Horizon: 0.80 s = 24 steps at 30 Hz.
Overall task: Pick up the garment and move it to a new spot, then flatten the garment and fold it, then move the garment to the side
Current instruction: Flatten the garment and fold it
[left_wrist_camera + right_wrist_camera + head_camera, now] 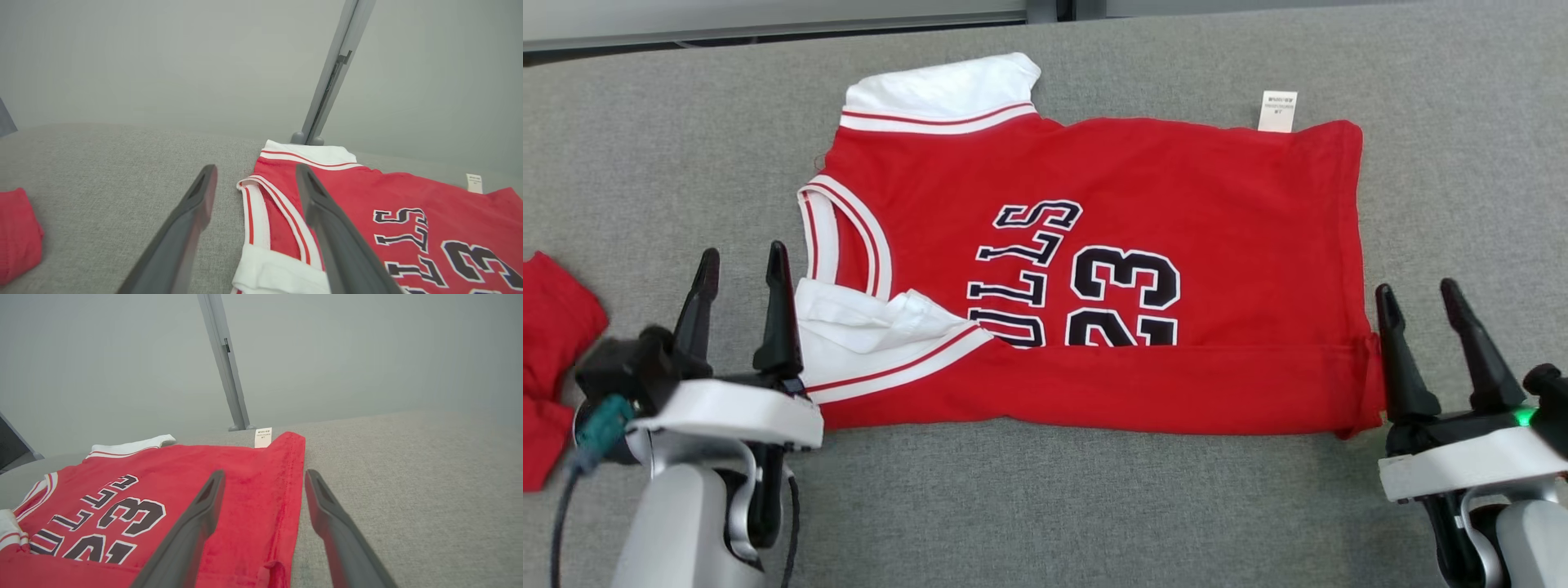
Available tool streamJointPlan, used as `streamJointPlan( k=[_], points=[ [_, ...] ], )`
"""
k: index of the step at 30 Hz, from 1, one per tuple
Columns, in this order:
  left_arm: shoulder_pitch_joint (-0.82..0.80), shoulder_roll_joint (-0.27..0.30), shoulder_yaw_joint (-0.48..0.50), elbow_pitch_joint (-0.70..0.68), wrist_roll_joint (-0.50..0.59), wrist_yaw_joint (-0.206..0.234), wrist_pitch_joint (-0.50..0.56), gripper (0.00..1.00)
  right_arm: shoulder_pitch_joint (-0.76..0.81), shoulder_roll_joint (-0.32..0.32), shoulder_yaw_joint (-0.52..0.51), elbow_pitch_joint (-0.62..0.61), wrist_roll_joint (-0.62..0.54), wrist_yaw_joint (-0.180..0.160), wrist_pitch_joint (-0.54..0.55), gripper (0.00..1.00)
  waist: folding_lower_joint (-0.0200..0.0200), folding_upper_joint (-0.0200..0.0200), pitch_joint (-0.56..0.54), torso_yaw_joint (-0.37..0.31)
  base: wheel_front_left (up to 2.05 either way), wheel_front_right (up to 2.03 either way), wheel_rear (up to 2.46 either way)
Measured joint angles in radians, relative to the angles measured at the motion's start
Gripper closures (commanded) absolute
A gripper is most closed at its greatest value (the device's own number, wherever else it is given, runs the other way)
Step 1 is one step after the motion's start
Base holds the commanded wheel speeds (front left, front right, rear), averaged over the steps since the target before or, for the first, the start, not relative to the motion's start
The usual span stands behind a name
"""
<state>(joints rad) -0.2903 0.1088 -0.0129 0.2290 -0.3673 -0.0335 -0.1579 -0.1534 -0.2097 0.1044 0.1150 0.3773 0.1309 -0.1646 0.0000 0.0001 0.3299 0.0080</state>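
**2 spread pincers flank a part-folded jersey**

Left pincer (pixel 743 250) and right pincer (pixel 1417 286) both stand spread and empty. The red jersey (pixel 1176 188) lies flat between them, its near edge turned over in 1 fold. Folding seems underway. Next, each pincer should pinch its nearby end of that fold and carry it forward. Beneath is a grey fabric tabletop (pixel 1094 506), with a pale wall (pixel 163 61) and grey post (pixel 335 69) ahead.

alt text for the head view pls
A red basketball jersey numbered 23 lies on a grey surface, its near edge folded over the lettering. The open left gripper sits by its white-trimmed shoulders and the open right gripper by its hem, neither holding it. Another red cloth lies at the left.
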Motion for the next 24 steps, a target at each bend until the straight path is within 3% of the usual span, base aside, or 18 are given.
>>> streamJointPlan(
  k=[4, 11, 24],
  points=[
    [0.05, -0.009, -0.007, -0.035, 0.06, 0.03, -0.085, 0.0, 0.018, 0.001, -0.035, -0.038, -0.055, 0.0, -0.029, 0.0, 0.0, 0.0, -0.028, 0.005, 0.0, 0.0, 0.0],
    [0.195, -0.032, -0.038, -0.145, 0.125, 0.078, -0.102, 0.0, 0.115, 0.025, -0.062, -0.098, -0.103, 0.0, 0.016, 0.0, 0.0, 0.0, -0.091, 0.008, 0.0, 0.0, 0.0],
    [0.284, -0.018, -0.035, -0.106, 0.116, 0.089, -0.089, 0.0, 0.21, 0.047, -0.022, -0.134, -0.114, 0.0, 0.052, 0.0, 0.0, 0.0, -0.174, 0.003, 0.0, 0.0, 0.0]
  ],
)
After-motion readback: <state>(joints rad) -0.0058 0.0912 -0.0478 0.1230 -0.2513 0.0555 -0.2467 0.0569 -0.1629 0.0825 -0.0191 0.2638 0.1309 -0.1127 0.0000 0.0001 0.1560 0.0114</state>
